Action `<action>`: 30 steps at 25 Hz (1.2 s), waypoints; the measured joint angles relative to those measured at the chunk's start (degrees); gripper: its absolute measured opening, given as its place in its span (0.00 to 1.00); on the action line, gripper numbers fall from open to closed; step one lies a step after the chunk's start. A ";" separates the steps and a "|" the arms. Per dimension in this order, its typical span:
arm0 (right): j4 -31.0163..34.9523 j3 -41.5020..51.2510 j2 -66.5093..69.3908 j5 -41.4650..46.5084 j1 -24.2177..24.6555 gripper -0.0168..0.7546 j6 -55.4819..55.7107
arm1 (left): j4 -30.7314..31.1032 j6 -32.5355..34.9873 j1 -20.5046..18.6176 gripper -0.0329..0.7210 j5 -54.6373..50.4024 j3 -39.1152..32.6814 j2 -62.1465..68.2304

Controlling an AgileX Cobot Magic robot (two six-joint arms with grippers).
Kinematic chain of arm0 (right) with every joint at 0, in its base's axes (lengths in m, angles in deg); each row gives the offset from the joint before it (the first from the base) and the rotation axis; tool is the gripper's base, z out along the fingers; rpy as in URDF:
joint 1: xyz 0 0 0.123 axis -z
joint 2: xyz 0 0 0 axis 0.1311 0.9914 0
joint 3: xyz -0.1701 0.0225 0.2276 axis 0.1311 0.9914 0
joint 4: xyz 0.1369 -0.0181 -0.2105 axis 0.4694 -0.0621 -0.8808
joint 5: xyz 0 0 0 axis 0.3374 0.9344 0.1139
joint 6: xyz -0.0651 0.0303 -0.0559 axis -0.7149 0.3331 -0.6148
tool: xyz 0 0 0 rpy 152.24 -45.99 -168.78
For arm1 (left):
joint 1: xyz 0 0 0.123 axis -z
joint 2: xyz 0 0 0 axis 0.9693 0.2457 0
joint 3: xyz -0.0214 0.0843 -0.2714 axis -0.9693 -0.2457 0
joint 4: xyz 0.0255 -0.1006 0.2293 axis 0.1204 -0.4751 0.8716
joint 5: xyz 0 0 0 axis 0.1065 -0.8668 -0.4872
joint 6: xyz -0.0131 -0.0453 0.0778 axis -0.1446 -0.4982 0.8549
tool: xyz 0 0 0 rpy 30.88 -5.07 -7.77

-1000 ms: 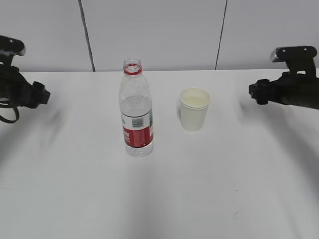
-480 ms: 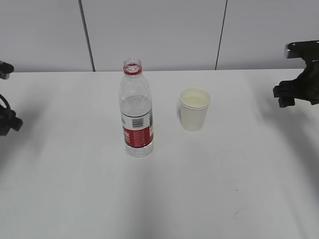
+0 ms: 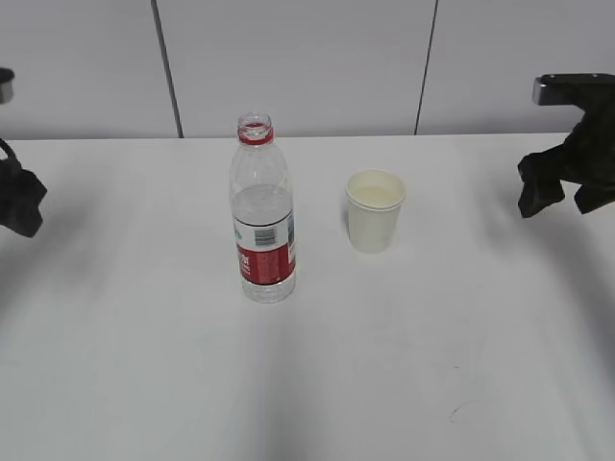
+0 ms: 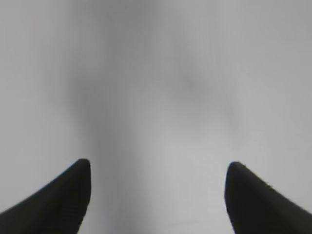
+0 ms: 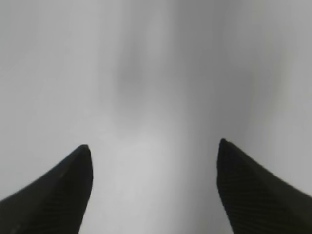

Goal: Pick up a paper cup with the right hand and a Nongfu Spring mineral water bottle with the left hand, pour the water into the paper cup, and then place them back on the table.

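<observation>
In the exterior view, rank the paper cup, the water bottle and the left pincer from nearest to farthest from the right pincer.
1. The paper cup: right of centre, closest to the right pincer at the right edge.
2. The water bottle: left of the cup, upright, uncapped.
3. The left pincer: at the far left edge, beyond the bottle.

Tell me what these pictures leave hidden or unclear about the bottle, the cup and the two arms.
- Left arm: exterior view, cut off by the left edge.
- Right arm: exterior view, cut off by the right edge.
- Bottle label text: exterior view, too small to read.
- Paper cup contents: exterior view, pale inside, water level unclear.
- Both wrist views: only open end effector fingers over blurred white table; bottle and cup out of frame.
</observation>
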 joint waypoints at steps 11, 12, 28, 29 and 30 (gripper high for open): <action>2.75 -0.14 -12.91 8.13 0.00 0.79 -4.12 | -6.02 2.58 0.00 0.74 -10.08 0.25 -14.16; 3.30 -0.14 -14.12 8.88 0.00 0.79 -4.58 | -6.32 2.86 0.00 0.74 -10.78 0.25 -15.07; 7.53 14.39 -36.45 13.77 0.00 0.79 -8.62 | -9.48 4.08 0.00 0.74 -16.14 -10.51 -35.22; 7.53 15.88 -38.18 13.77 0.00 0.79 -8.66 | -10.12 4.08 0.00 0.74 -16.22 -12.09 -37.00; 7.61 17.61 -39.83 13.77 0.00 0.79 -8.87 | -10.88 4.08 0.00 0.74 -16.28 -13.65 -38.50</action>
